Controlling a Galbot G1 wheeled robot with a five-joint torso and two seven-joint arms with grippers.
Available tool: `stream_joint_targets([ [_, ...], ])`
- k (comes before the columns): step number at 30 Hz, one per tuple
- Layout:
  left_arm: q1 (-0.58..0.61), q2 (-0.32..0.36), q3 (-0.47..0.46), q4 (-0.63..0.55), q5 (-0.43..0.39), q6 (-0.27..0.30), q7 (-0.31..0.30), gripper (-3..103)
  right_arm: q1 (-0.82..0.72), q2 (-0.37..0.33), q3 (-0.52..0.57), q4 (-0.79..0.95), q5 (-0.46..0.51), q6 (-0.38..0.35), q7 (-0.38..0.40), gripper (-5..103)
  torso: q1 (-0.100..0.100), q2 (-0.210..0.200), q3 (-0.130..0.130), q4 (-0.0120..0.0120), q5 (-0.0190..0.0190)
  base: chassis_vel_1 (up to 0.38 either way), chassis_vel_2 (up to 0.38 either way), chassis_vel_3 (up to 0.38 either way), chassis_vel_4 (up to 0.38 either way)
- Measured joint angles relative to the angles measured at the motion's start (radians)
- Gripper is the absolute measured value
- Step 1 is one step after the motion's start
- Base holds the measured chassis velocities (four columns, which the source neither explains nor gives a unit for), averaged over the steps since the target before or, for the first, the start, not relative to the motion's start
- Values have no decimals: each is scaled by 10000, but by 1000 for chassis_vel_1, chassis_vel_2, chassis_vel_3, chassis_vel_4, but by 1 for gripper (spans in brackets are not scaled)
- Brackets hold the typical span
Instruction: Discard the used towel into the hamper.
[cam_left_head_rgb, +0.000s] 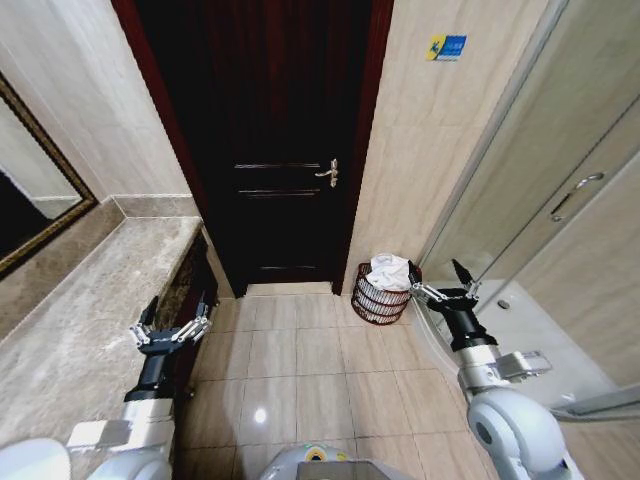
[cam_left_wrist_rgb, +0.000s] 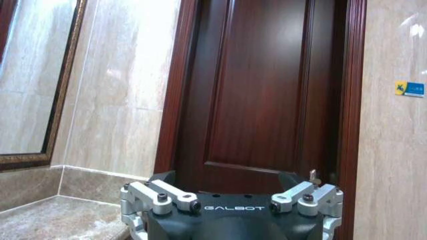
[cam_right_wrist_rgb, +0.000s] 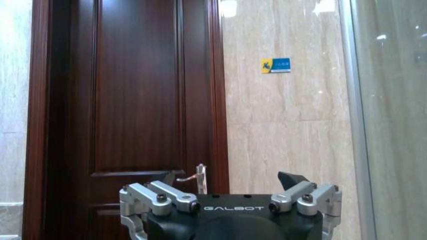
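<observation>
On the tiled floor by the wall right of the dark wooden door (cam_left_head_rgb: 270, 140), the hamper (cam_left_head_rgb: 380, 300) stands with the white towel (cam_left_head_rgb: 390, 271) heaped in its top, spilling a little above the rim. Just right of the hamper, the right gripper (cam_left_head_rgb: 444, 283) hangs with its fingers spread wide and nothing between them; it is near the basket's rim, but whether it touches cannot be told. Well apart on the other side, the left gripper (cam_left_head_rgb: 172, 323) is held at the edge of the marble counter (cam_left_head_rgb: 70, 330), its fingers likewise spread wide and holding nothing. A glass shower enclosure (cam_left_head_rgb: 560, 200) rises behind the right arm.
</observation>
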Motion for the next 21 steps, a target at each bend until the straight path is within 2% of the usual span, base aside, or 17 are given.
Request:
stream_joint_targets([
  [21,0,0,0,0,0,0,0,100,0,0,1,0,0,0,0,100,0,0,0,0,0,0,0,0,0],
])
